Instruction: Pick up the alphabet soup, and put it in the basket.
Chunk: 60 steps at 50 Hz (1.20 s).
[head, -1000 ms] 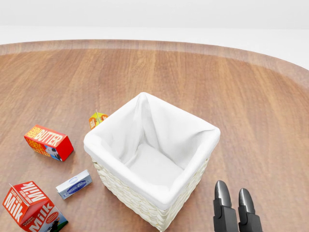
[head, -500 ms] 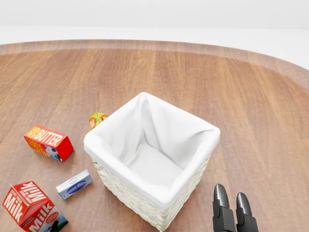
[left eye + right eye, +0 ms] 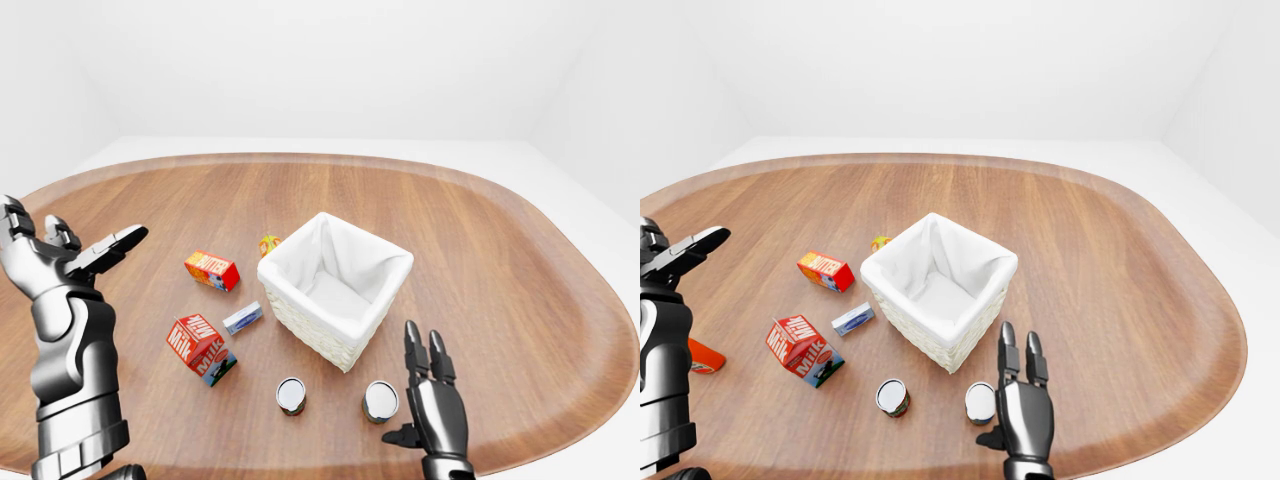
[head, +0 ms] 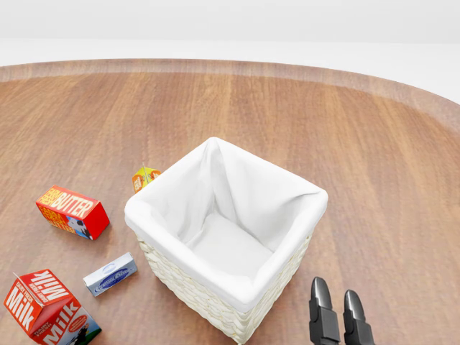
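The alphabet soup is most likely one of the two cans standing upright on the bench [image 3: 520,240], in the lower middle of the left-eye view, below the basket [image 3: 335,287]. Their labels are too small to read, so I cannot tell which of them it is. The right can [image 3: 380,401] is just beside the right hand [image 3: 432,405], on its left side in the picture, and the left can [image 3: 291,396] stands further left, apart from it. Both have their long axis vertical, with the metal tops facing up.

The right hand is released, its fingers stretched upward, and it holds nothing. The left hand [image 3: 62,252] is raised at the left edge of the view, also spread and empty, well apart from both cans. So I judge the right hand is the nearer one, and it should move a little to the left and go around the can from the side.

By count: two cans, one basket, one milk carton [image 3: 201,349], one butter box [image 3: 211,269], one small blue-and-white packet [image 3: 243,318], one small orange carton [image 3: 268,243] behind the basket's upper left corner, and one orange thing [image 3: 704,357] partly hidden by the left arm in the right-eye view
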Tool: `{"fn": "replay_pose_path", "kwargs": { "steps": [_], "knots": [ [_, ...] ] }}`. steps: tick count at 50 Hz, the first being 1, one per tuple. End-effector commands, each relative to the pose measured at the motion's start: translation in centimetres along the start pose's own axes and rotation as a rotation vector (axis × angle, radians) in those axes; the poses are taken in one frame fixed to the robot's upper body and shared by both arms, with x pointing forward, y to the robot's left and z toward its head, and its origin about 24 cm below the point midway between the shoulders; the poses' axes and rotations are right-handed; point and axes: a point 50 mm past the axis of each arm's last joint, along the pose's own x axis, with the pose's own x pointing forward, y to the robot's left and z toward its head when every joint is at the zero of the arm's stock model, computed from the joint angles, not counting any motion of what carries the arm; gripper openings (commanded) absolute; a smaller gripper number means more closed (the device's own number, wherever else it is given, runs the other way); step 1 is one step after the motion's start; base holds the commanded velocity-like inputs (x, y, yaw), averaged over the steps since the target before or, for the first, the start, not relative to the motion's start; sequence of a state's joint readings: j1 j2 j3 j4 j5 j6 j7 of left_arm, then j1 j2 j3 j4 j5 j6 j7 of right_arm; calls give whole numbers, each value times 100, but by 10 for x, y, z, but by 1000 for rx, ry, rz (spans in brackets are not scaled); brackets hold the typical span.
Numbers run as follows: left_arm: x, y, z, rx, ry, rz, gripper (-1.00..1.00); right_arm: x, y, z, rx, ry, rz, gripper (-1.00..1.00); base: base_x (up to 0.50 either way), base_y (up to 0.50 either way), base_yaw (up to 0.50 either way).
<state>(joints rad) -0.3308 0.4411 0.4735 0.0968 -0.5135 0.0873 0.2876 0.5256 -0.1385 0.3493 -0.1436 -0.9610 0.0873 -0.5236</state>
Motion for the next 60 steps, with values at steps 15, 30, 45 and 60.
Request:
{"fn": "replay_pose_path", "kwargs": {
  "steps": [15,30,45,60],
  "knots": [
    [1,0,-3,1,11,2,100,12,17,11,-35,-53,27,100,0,0,0],
    [1,0,0,-2,0,0,100,12,41,-10,0,89,115,100,0,0,0],
    [0,0,2,-3,-7,-3,100,7,54,-17,19,148,167,100,0,0,0],
    [-1,0,4,-6,-16,-3,100,17,57,-18,-1,141,170,100,0,0,0]
  ]
}}
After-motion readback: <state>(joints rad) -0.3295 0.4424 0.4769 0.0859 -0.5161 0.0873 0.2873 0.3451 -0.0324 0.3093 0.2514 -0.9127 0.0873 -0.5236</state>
